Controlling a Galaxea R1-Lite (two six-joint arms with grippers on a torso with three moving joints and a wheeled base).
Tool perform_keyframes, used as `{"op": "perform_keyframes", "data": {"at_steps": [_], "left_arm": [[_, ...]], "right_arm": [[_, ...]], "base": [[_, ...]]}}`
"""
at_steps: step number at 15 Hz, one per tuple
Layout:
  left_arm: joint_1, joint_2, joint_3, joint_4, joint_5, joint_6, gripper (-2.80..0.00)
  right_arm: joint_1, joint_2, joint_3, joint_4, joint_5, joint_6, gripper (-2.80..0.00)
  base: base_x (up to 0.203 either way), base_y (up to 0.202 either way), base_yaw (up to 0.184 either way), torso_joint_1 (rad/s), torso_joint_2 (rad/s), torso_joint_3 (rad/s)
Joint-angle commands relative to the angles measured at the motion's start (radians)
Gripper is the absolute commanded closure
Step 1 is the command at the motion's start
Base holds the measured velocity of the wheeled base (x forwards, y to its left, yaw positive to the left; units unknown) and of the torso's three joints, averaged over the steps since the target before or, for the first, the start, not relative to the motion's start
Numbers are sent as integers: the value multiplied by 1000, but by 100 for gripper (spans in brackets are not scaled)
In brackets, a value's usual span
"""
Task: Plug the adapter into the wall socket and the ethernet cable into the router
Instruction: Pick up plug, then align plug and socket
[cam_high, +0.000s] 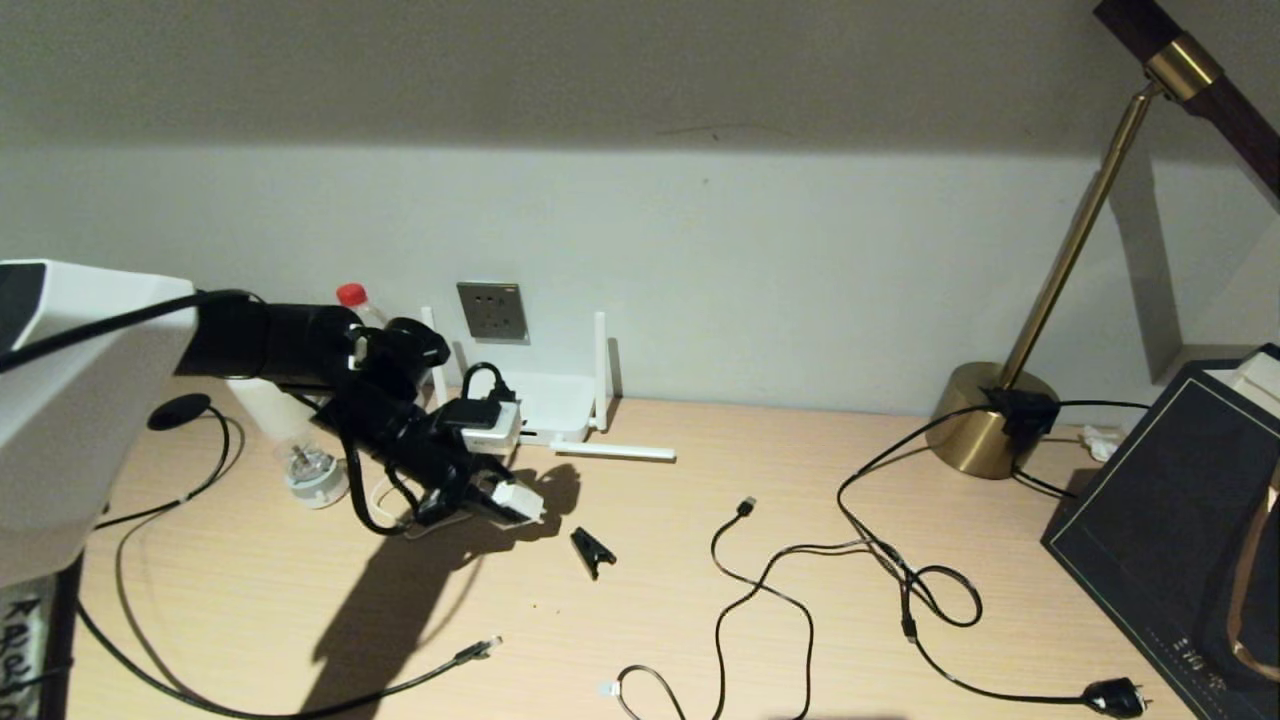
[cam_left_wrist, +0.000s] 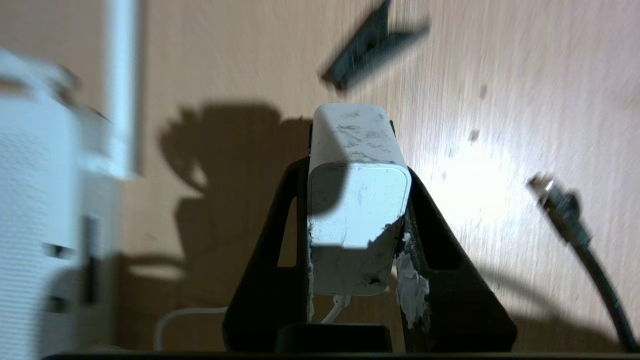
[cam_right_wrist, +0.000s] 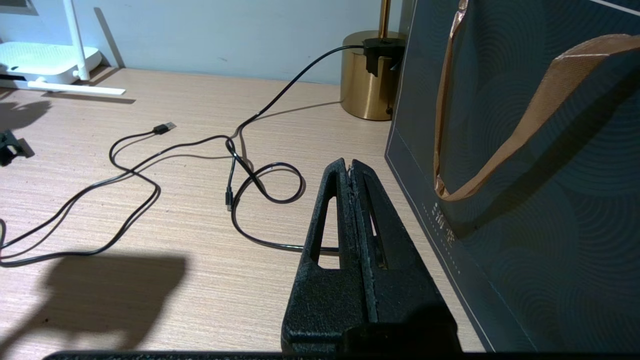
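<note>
My left gripper (cam_high: 510, 497) is shut on the white adapter (cam_high: 519, 501), holding it just above the desk in front of the router (cam_high: 556, 408). In the left wrist view the adapter (cam_left_wrist: 357, 200) sits squarely between both black fingers (cam_left_wrist: 280, 240), its thin white cord trailing back. The grey wall socket (cam_high: 492, 311) is on the wall behind and above the router. The ethernet cable's clear tip (cam_high: 481, 650) lies on the desk near the front, and the tip (cam_left_wrist: 555, 197) also shows beside the adapter. My right gripper (cam_right_wrist: 351, 165) is shut on nothing, low beside a dark bag.
A black clip (cam_high: 592, 551) lies right of the adapter. A thin black USB cable (cam_high: 745, 508) and a black plug (cam_high: 1115, 697) sprawl across the middle and right. A brass lamp base (cam_high: 985, 425), a dark gift bag (cam_high: 1180, 520) and a plastic bottle (cam_high: 285, 420) stand around.
</note>
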Motion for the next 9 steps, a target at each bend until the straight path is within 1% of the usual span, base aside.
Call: {"op": "perform_keyframes", "data": {"at_steps": [1, 2, 3, 4, 5, 7, 8, 9], "left_arm": [[13, -164, 83, -50, -116, 3, 0], [25, -227, 129, -85, -154, -12, 0], [42, -293, 173, -122, -174, -63, 0], [61, -353, 212, -162, -185, -161, 0], [76, -411, 249, -213, -191, -345, 0], [90, -533, 326, -353, -195, -795, 0], [91, -584, 358, -440, -183, -1038, 0], [86, -624, 395, -543, -129, -1264, 0]], "right_arm": [[0, 1, 35, -1, 1, 0, 0], [0, 1, 35, -1, 1, -2, 0], [0, 1, 35, -1, 1, 0, 0], [0, 1, 35, -1, 1, 0, 0], [0, 1, 35, -1, 1, 0, 0], [0, 1, 35, -1, 1, 0, 0], [0, 1, 35, -1, 1, 0, 0], [0, 1, 35, -1, 1, 0, 0]], "base": [[0, 0, 0, 0, 0, 0], [0, 0, 0, 0, 0, 0], [0, 0, 0, 0, 0, 0], [0, 0, 0, 0, 0, 0], [0, 0, 0, 0, 0, 0], [0, 0, 0, 0, 0, 0], [0, 0, 0, 0, 0, 0], [0, 0, 0, 0, 0, 0]]}}
